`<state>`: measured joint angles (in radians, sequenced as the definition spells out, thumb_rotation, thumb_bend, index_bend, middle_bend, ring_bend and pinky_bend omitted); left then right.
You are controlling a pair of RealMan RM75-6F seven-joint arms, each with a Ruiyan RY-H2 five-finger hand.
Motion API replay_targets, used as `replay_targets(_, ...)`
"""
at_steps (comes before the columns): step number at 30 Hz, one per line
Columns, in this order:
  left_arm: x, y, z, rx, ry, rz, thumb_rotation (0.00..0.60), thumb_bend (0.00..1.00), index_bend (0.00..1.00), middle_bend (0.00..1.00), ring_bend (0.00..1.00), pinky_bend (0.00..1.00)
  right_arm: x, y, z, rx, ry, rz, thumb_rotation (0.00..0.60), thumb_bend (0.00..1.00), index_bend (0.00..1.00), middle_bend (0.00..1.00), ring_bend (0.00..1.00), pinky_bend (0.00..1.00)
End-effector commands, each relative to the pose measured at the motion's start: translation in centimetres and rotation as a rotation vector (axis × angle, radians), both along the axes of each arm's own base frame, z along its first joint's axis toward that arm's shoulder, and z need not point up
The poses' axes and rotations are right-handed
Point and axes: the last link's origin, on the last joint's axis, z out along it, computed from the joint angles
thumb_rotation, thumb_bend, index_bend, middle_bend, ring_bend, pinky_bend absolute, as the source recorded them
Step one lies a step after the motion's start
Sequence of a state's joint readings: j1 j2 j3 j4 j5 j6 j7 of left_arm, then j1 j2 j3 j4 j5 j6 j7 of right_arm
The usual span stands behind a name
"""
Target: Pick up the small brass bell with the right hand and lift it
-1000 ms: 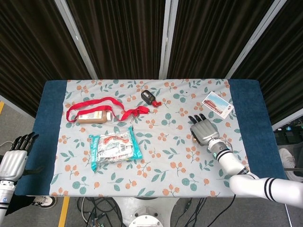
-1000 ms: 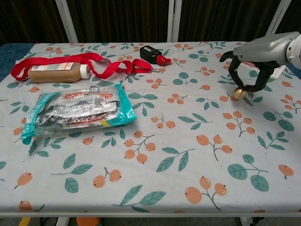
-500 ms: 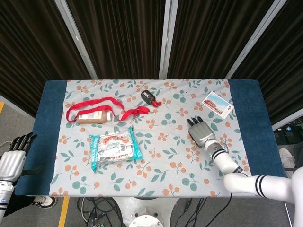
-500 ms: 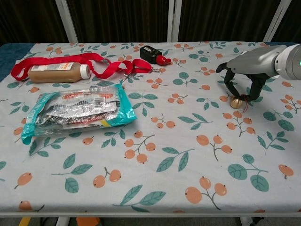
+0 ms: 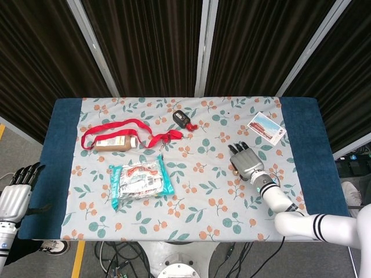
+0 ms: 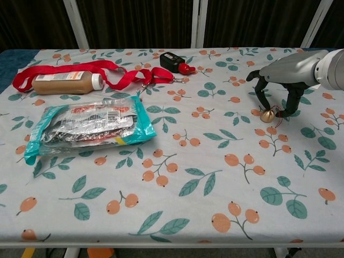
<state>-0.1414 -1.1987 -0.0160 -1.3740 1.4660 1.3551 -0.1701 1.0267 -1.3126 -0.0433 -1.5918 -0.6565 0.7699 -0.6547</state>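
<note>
While the right hand arches over the right side of the tabletop, its dark fingers curl down around the small brass bell; the bell is a rounded, shiny gold shape with a thin red cord at its top, sitting low at the fingertips just above or on the cloth; whether the fingers actually pinch it cannot be told from either view; from the head view the grey metallic back of the right hand hides the bell partly. The cloth is white, printed with orange berries and teal leaves, with plain blue borders at the left and right ends; on the far left lies a tan plastic bottle on its side with a white cap, looped by a glossy red lanyard; near it sits a crinkled foil packet with teal edges; a small black device with a red tip lies at the far middle; a printed card rests at the far right. The left hand hangs off the left edge, fingers loosely apart, holding nothing. Compared with a second ago, the bell sits lower and slightly further left, and the right hand has come down with it; since half a second ago little has changed.
</note>
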Motion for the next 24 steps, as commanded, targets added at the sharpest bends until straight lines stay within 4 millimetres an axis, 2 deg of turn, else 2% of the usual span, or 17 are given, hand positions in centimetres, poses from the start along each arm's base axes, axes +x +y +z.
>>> replay_targets(1,0.0,0.0,0.0,0.000,0.000,0.001,0.599,0.03,0.01,0.00,0.00,0.00,0.2,0.0,0.2,-0.008,-0.012,0.004,0.600,0.17,0.43,0.00,0.00,0.00)
replay_targets(6,0.0,0.0,0.1,0.002,0.000,0.000,0.600,0.04,0.01,0.00,0.00,0.00,0.8,-0.1,1.6,-0.041,-0.057,0.017,0.600,0.14,0.35,0.00,0.00,0.00)
replay_targets(9,0.0,0.0,0.1,0.004,0.000,-0.001,0.600,0.04,0.01,0.00,0.00,0.00,0.8,0.3,3.4,-0.086,-0.072,0.034,0.600,0.14,0.28,0.00,0.00,0.00)
replay_targets(12,0.1,-0.1,0.2,0.010,-0.001,-0.002,0.600,0.03,0.01,0.00,0.00,0.00,-0.2,1.3,5.8,-0.164,-0.078,0.039,0.600,0.11,0.06,0.00,0.00,0.00)
replay_targets(13,0.1,-0.1,0.2,0.013,-0.001,-0.003,0.600,0.03,0.01,0.00,0.00,0.00,-0.8,1.9,6.8,-0.208,-0.086,0.042,0.600,0.10,0.01,0.00,0.00,0.00)
replay_targets(17,0.4,0.1,0.5,0.029,0.008,-0.011,0.600,0.04,0.01,0.00,0.00,0.00,-4.3,5.3,9.5,-0.350,-0.111,0.045,0.600,0.06,0.00,0.00,0.00,0.00)
replay_targets(22,0.6,0.4,1.1,0.056,0.037,-0.029,0.600,0.04,0.01,0.00,0.00,0.00,-9.9,10.4,11.6,-0.520,-0.172,0.046,0.600,0.05,0.00,0.00,0.00,0.00)
replay_targets(24,0.8,0.5,1.3,0.064,0.043,-0.035,0.600,0.03,0.01,0.00,0.00,0.00,-11.7,12.0,11.8,-0.561,-0.188,0.036,0.600,0.05,0.00,0.00,0.00,0.00)
